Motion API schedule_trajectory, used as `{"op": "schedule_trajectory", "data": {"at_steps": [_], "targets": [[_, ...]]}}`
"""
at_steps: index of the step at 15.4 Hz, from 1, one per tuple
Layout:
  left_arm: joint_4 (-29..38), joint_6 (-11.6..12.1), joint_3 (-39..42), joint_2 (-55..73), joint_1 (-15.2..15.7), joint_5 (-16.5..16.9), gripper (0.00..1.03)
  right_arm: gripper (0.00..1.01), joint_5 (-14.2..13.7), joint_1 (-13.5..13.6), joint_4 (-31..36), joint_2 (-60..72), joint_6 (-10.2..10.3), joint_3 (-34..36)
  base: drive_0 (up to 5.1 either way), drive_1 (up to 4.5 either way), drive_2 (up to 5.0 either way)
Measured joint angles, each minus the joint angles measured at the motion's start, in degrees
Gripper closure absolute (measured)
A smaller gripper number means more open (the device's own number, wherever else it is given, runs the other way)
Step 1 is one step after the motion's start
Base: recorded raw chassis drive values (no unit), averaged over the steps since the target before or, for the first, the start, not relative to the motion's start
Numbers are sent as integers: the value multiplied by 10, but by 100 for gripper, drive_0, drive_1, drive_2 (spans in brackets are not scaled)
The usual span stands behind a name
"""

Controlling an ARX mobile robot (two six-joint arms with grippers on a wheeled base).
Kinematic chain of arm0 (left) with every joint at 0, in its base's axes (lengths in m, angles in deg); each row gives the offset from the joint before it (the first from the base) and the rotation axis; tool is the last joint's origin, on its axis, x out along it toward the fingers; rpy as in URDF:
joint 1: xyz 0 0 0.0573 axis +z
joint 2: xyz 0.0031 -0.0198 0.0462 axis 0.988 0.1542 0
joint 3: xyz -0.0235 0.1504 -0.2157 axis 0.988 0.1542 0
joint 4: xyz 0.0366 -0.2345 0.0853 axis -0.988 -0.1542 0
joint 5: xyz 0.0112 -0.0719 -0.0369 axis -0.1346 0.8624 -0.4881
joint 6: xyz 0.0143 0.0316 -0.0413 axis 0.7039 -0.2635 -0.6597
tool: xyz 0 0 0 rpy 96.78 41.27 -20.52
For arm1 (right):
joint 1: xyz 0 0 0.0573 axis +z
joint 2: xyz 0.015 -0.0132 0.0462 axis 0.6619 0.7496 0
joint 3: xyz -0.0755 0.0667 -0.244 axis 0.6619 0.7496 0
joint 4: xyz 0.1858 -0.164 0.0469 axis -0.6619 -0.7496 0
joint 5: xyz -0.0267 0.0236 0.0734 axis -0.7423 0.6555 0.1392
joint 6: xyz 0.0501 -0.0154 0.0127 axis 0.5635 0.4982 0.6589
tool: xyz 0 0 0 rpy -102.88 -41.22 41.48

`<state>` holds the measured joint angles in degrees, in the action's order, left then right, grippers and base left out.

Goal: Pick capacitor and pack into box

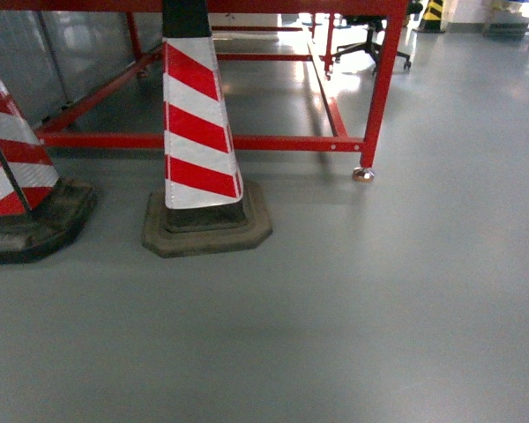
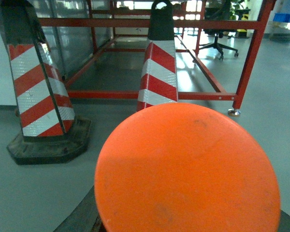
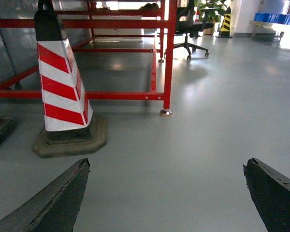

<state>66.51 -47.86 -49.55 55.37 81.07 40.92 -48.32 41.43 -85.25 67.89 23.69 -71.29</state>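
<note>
Grey glossy floor (image 1: pixel 353 317) fills most of every view; no box shows in any of them, so its position and long axis can't be told. No readable writing, brands or labels anywhere.

Right gripper (image 3: pixel 166 193): two dark fingers (image 3: pixel 53 203) at the bottom corners of the right wrist view, spread wide w/ bare floor between them, grasping nothing. Ahead and left of it stands a red/white striped cone (image 3: pixel 63 87) on a dark octagonal base. Straight ahead is a red metal frame (image 3: pixel 169 58) on a small caster foot. Further ahead, an office chair (image 3: pixel 188 29) and a yellow/black cone (image 3: pixel 225 21).

Left gripper: an orange disc (image 2: pixel 186 169) blocks the lower left wrist view, most likely held in the part-closed gripper. Beyond the disc, two striped cones, one ahead-left (image 2: pixel 36 87), and the red frame behind.
</note>
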Motion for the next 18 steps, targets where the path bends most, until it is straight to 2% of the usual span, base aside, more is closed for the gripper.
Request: {"op": "schedule_trajectory", "data": {"at_steps": [10,18], "targets": [[0,0,0,0,0,-2,59,3,2,0,-2,0,0,0,-500,245,245],[-1,0,0,0,0,-2,59,3,2,0,-1,0,0,0,0,0,0]]}}
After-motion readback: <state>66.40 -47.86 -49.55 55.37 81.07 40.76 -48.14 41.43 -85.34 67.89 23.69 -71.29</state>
